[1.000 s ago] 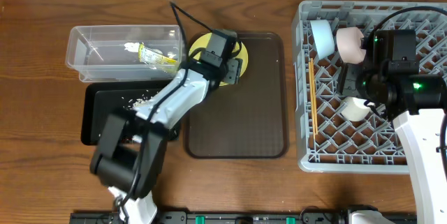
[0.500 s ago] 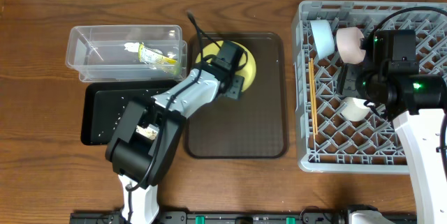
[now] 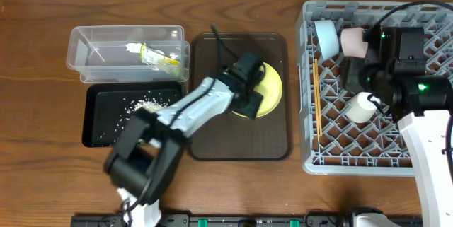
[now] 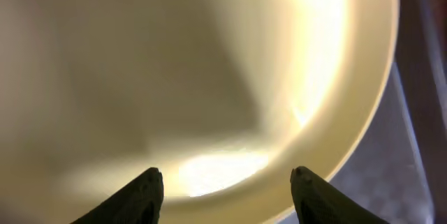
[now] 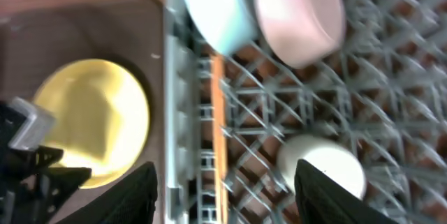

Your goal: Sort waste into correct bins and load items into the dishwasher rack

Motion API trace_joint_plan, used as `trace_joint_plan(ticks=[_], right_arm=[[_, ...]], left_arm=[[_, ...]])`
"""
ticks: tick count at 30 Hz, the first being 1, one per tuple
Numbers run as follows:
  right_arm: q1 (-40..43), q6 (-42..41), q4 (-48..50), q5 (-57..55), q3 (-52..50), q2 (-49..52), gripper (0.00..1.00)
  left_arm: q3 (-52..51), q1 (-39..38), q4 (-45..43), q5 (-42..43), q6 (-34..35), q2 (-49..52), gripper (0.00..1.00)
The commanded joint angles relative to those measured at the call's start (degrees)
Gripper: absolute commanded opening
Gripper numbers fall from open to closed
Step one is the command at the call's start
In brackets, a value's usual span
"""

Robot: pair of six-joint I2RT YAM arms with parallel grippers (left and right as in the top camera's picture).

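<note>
Plate loading in hand: yellow plate (image 3: pixel 270 89) sits over serving tray (image 3: pixel 272 138), left gripper (image 4: pixel 225 176) jaws spread wide at it, clamping nothing. Right gripper (image 5: pixel 223 174) jaws open, empty. Next: clamp rim, carry to dishwasher rack (image 3: pixel 354 153), 3 o'clock.

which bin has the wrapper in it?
The clear tub: the yellow-green wrapper lies inside it. The black tray in front of it holds only rice scraps.
</note>
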State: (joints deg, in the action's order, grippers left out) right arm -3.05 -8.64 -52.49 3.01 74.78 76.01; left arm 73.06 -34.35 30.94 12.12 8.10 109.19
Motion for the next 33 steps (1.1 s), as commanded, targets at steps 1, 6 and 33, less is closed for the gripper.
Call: trace_joint_plan(ticks=[1, 6, 33], right_arm=[[-3.0, 7.1, 2.3, 7.7, 0.0, 0.4, 0.61], [-8.8, 9.2, 6.2, 8.2, 0.0, 3.2, 0.59], [-19.9, 9.5, 28.7, -1.7, 0.0, 39.3, 0.49]], left_arm=[[0.0, 3.9, 1.6, 0.2, 0.1, -9.2, 0.61], [0.0, 12.0, 7.3, 0.2, 2.3, -20.2, 0.62], [-0.1, 31.8, 20.3, 0.3, 11.3, -28.6, 0.63]])
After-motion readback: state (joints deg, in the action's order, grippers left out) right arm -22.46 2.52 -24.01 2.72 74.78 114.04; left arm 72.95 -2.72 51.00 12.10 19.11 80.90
